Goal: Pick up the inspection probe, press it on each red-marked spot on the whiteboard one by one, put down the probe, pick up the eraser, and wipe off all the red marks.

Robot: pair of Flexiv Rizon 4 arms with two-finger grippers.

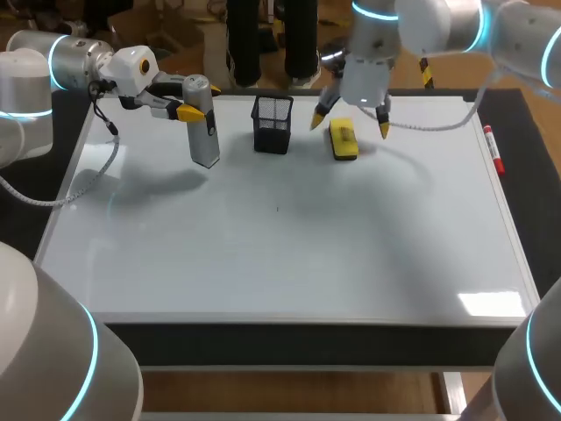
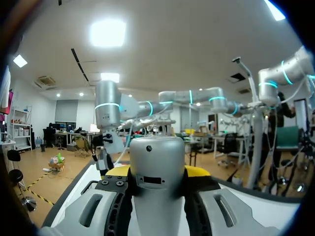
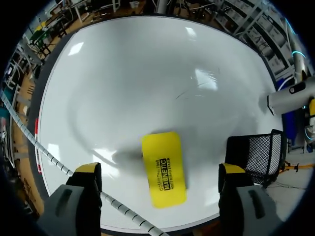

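On the tabletop: a whiteboard point(image 1: 289, 254) covers nearly the whole surface.
Left claw point(image 1: 202, 101): clamped on the upright silver probe point(image 1: 203, 132), near the board's far left corner. Whether the probe's lower end touches the board cannot be told.
Right claw point(image 1: 351, 127): fingers spread wide, hovering over the yellow eraser point(image 1: 343, 140) without touching it. The eraser lies flat at the board's far edge.
Red marks: none plainly visible. A faint thin mark sits near the board's middle, its colour too small to tell.
Progress: the probe is picked up but not yet put down. The eraser has just been let go, so the wiping looks to be done.
Container: a black mesh basket point(image 1: 272, 132) stands between probe and eraser. Nothing shows inside it.
Right edge: a red marker point(image 1: 493, 149) lies along the frame.
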